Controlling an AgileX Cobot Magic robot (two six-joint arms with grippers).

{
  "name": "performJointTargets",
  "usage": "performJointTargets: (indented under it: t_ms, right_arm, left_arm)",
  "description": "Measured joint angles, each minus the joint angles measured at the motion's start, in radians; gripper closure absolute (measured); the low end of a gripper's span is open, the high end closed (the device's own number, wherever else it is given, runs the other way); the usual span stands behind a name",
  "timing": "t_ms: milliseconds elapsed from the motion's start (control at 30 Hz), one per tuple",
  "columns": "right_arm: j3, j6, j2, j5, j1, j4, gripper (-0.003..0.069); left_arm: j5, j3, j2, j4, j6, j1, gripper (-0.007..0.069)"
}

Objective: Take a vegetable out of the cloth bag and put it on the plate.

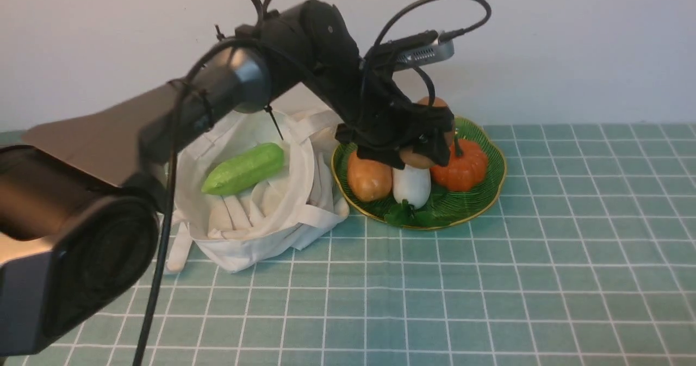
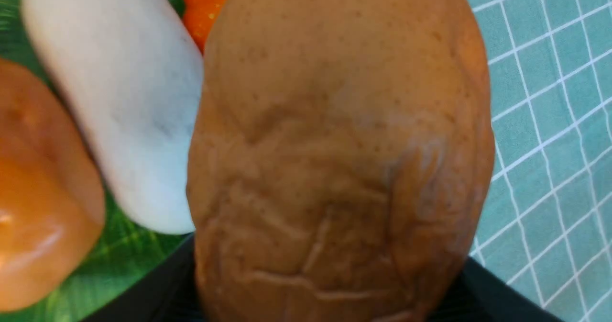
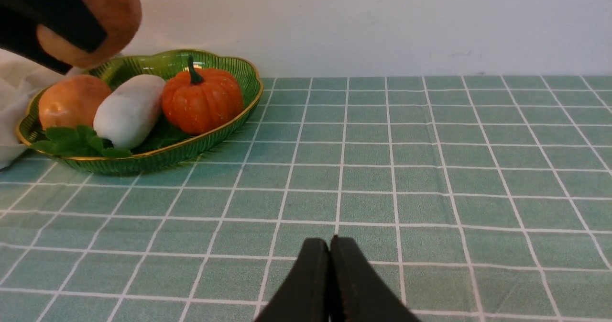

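Note:
My left gripper (image 1: 421, 143) is shut on the vegetable (image 2: 334, 145), a tan-brown potato with small reddish specks, and holds it just above the back of the green plate (image 1: 492, 189). In the right wrist view the potato (image 3: 107, 6) hangs over the plate's rim (image 3: 143, 161), between black fingers (image 3: 57, 23). The off-white cloth bag (image 1: 272, 219) lies slumped open to the left of the plate. My right gripper (image 3: 330, 245) is shut and empty, low over the tablecloth, well to the right of the plate.
On the plate lie an orange-brown potato (image 1: 370, 178), a white vegetable (image 1: 411, 184), a small orange pumpkin (image 1: 462, 165) and a green leaf sprig (image 1: 399, 213). A green cucumber (image 1: 244, 167) rests in the bag's mouth. A green checked cloth (image 1: 489, 301) covers the table.

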Motion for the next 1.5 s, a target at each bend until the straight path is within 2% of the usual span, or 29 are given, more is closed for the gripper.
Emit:
performJointTargets:
  t_ms: [233,433,500,767,800,867,900,933,967,1000,1033,1067,1133,1267,1500]
  right_arm:
    - [0.0,0.0,0.0,0.0,0.0,0.0,0.0675]
    - [0.0,0.0,0.0,0.0,0.0,0.0,0.0675]
    - [0.0,0.0,0.0,0.0,0.0,0.0,0.0675]
    - [0.0,0.0,0.0,0.0,0.0,0.0,0.0675]
    - [0.0,0.0,0.0,0.0,0.0,0.0,0.0675]
    - [0.0,0.0,0.0,0.0,0.0,0.0,0.0675]
    - [0.0,0.0,0.0,0.0,0.0,0.0,0.0675]
    - [0.0,0.0,0.0,0.0,0.0,0.0,0.0675]
    - [0.0,0.0,0.0,0.0,0.0,0.0,0.0675]
    - [0.0,0.0,0.0,0.0,0.0,0.0,0.0675]
    - [0.0,0.0,0.0,0.0,0.0,0.0,0.0675]
    - [0.0,0.0,0.0,0.0,0.0,-0.001,0.0675]
    - [0.0,0.0,0.0,0.0,0.0,-0.001,0.0675]
    - [0.0,0.0,0.0,0.0,0.0,-0.001,0.0675]
    - [0.0,0.0,0.0,0.0,0.0,-0.001,0.0675]
  left_arm:
    - [-0.025,-0.005,0.032,-0.009,0.0,0.0,0.0152]
    - [-0.041,-0.005,0.043,-0.005,0.017,0.0,-0.0017]
    - [-0.042,-0.006,0.043,-0.005,0.033,0.0,-0.005]
    - [0.035,-0.056,0.039,-0.004,0.041,0.018,-0.0055]
    - [0.054,-0.069,0.035,-0.004,0.041,0.024,-0.0041]
    - [0.112,-0.115,0.021,-0.001,0.038,0.043,0.0042]
    - [0.118,-0.12,0.02,0.001,0.038,0.045,0.0053]
    - [0.178,-0.164,0.005,0.008,0.035,0.061,0.017]
    - [0.207,-0.185,-0.002,0.016,0.034,0.066,0.0231]
    - [0.242,-0.214,-0.013,0.026,0.034,0.073,0.0331]
    - [0.252,-0.231,-0.017,0.035,0.034,0.075,0.0382]
    - [0.26,-0.246,-0.028,0.052,0.035,0.078,0.048]
    - [0.274,-0.249,-0.052,0.075,0.04,0.079,0.0573]
    - [0.277,-0.196,-0.132,0.1,0.075,0.048,0.0627]
    - [0.285,-0.02,-0.31,0.207,0.153,-0.032,0.0629]
